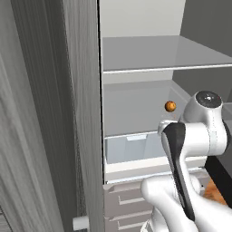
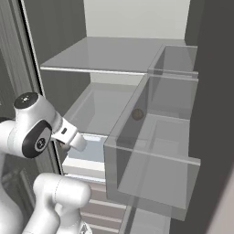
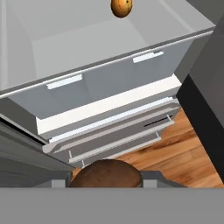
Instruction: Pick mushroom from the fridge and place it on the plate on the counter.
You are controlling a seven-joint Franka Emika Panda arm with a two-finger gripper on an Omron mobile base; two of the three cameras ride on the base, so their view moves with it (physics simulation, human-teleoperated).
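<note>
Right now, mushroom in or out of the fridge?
Out: the mushroom sits in the shut claw, above wooden floor, in front of the fridge.

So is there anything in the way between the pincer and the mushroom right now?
Nothing visible. In the hand view the brown, rounded mushroom sits right at the pincer, apparently gripped between its fingertips. The round orange ball lies apart, farther back on the pale grey fridge shelf.
</note>
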